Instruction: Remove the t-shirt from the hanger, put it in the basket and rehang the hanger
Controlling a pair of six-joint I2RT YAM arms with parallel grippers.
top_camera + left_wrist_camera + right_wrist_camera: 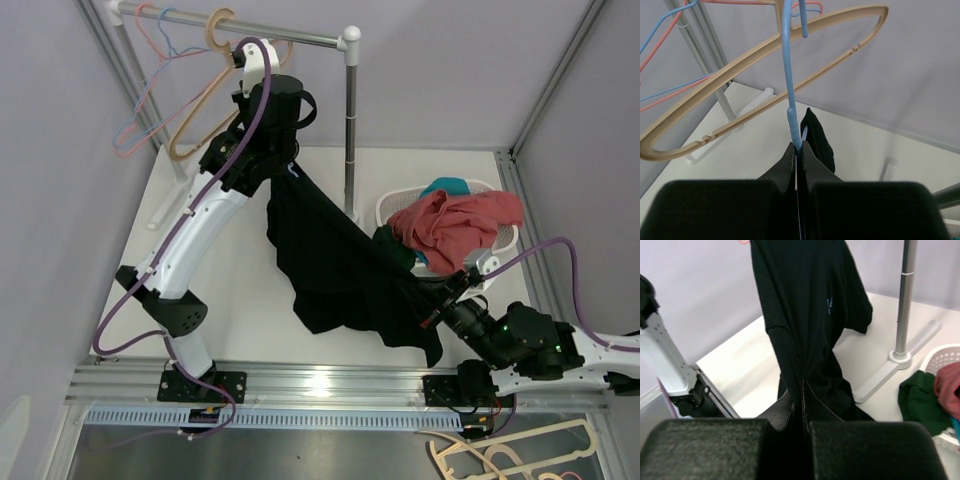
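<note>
Spare hangers [510,452] lie at the near edge, below the arm bases. Just past them the right claw [801,396] is pressed together on a fold near the hem of the black t-shirt [330,260]. The cloth runs taut and slanting from that pinch up and away to the left. Right of the shirt stands the basket [392,203], heaped with clothes. Farther off, the left claw [798,148] is pinched on the neck of the blue hanger [786,65], close under the rail [290,38]. Black cloth shows just beyond its fingertips. I judge the job to be set up but not done. Both ends are gripped and the shirt is stretched, but its top seems to sit on the hanger, so pulling it free is left. Whether the hook is on the rail I cannot tell.
</note>
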